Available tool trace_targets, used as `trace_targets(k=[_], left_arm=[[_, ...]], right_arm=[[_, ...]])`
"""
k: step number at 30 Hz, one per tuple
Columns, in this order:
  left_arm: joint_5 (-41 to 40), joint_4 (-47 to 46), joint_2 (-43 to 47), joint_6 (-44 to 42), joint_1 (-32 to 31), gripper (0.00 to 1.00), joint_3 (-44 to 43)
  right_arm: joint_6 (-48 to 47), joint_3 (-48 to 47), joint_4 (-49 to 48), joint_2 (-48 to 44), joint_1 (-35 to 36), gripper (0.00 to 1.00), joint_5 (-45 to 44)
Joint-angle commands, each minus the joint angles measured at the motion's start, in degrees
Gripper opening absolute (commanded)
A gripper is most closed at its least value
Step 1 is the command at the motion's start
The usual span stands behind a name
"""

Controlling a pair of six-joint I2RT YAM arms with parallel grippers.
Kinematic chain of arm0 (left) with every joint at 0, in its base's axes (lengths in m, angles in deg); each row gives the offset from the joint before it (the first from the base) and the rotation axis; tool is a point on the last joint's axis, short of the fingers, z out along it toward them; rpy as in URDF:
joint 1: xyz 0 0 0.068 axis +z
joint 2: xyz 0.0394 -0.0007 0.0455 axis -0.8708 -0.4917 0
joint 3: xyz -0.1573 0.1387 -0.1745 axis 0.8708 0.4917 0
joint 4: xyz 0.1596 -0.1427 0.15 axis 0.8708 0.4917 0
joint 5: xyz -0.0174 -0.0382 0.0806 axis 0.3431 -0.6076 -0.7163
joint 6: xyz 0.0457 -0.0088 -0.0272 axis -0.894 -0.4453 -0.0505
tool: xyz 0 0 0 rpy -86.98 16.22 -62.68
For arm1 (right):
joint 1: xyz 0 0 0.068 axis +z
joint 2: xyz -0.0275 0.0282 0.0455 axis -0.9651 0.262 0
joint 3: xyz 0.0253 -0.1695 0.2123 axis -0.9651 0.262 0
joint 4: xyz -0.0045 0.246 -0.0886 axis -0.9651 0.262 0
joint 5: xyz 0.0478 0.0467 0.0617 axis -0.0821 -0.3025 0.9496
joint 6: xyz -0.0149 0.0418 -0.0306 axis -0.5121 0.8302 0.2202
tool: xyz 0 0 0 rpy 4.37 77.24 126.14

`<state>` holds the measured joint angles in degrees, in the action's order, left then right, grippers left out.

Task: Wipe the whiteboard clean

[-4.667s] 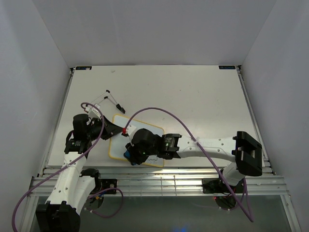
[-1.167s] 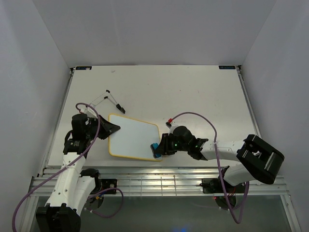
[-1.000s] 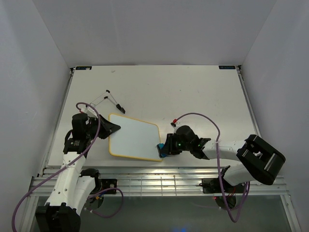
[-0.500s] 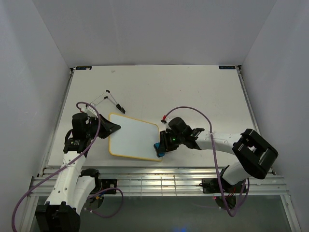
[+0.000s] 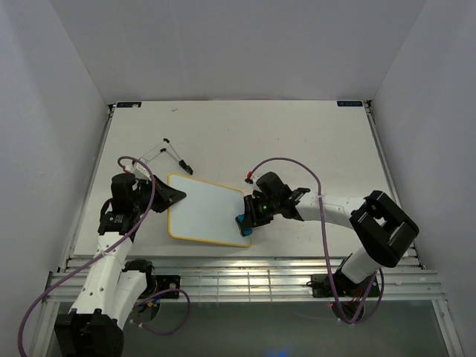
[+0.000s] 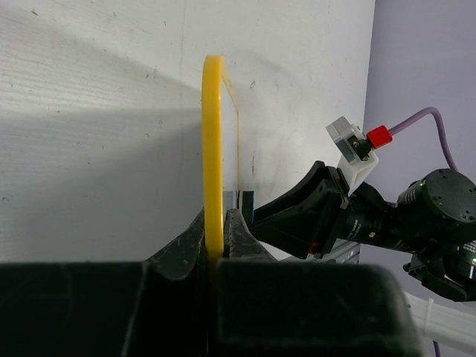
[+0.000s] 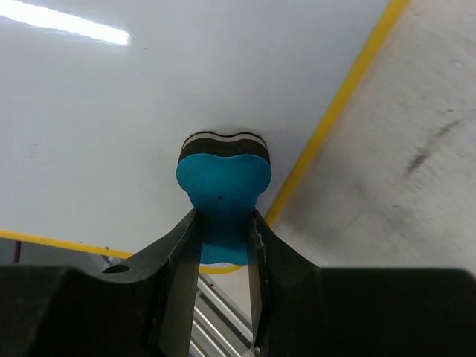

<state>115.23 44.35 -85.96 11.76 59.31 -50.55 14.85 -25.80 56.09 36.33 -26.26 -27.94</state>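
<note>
Eraser (image 5: 243,222) on whiteboard (image 5: 204,212), right edge — table (image 5: 312,141) beneath.

The whiteboard (image 6: 213,149) is seen edge-on, clamped by the left gripper (image 6: 215,223);
its yellow rim is pinched between black fingers (image 6: 186,249); the white tabletop (image 6: 97,111) is seen behind.

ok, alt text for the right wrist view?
The right gripper holds a blue eraser, felt face against the whiteboard close to its yellow rim. The board shows no writing in this view; the table shows to the right of the rim.

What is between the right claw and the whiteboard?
A blue eraser, pinched in the right claw, its dark pad toward the whiteboard. The right wrist view shows it.
</note>
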Motion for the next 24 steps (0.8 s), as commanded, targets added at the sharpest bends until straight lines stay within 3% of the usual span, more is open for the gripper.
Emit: trace_targets(k=[1, 8, 14, 18, 24], left_arm=[[-6.2, -1.3, -0.2, -6.1, -0.6, 0.00, 0.5], [-6.1, -1.4, -0.2, -6.1, -0.6, 0.00, 0.5], [-6.3, -1.4, -0.3, -6.2, -0.6, 0.00, 0.5], [-6.3, -1.6, -0.1, -6.0, -0.6, 0.00, 0.7], [-6.1, -1.7, -0.3, -6.0, -0.6, 0.00, 0.7]], right_arm=[[-0.1, 3.4, 4.5, 3.3, -0.3, 0.08, -12.4], [-0.8, 2.4, 6.0, 2.0, 0.6, 0.08, -10.6], [-1.1, 2.4, 0.6, -4.6, 9.3, 0.08, -4.6], [2.7, 3.8, -5.2, -7.7, 14.5, 0.08, -5.9], [4.6, 1.3, -8.8, -7.0, 16.0, 0.08, -10.9]])
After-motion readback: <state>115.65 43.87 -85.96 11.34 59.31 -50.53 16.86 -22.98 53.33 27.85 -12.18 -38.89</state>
